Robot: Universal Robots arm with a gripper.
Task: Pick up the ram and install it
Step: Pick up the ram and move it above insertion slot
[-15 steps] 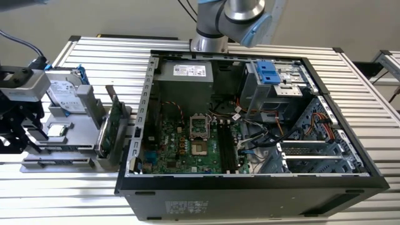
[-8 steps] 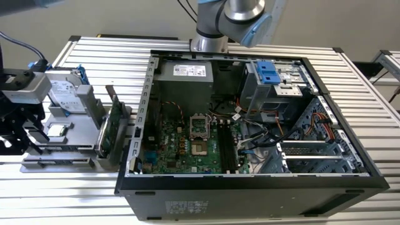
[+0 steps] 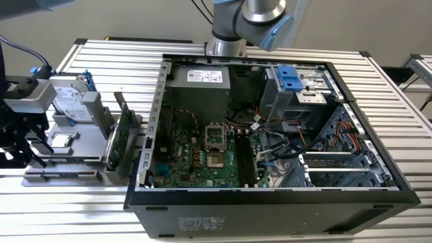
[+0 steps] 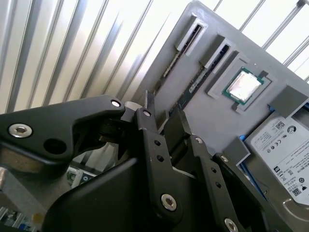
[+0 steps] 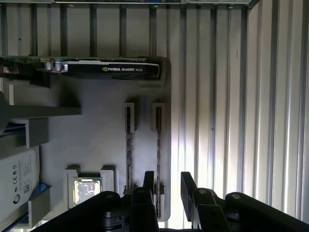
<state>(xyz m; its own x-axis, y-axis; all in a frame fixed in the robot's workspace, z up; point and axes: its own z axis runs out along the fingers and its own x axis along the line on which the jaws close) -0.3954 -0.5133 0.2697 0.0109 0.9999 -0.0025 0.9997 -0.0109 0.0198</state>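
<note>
Since the ram (image 5: pixel 158 145) stands edge-up in its tray (image 5: pixel 91 130) slot, your gripper (image 5: pixel 167 180) hangs just above, fingers (image 5: pixel 148 179) apart (nothing held), lined up to straddle it.

Slatted table (image 3: pixel 101 50): grey tray (image 3: pixel 60 178), computer case (image 3: pixel 270 218)

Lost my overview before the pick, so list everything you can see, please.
computer case: one, black, open, on the table.
table: one, silver, slatted.
tray: one, grey, exterior view's left of the case.
ram sticks: two, dark, on edge in the tray's narrow slots.
processor chip: one, silver, in a tray pocket.
hard drive: one, silver, blue bracket, on the tray.
graphics card: one, black and green, upright in the tray.
arm: one, grey and blue, beyond the case.
tool: one, black, open, near the ram sticks.
</note>
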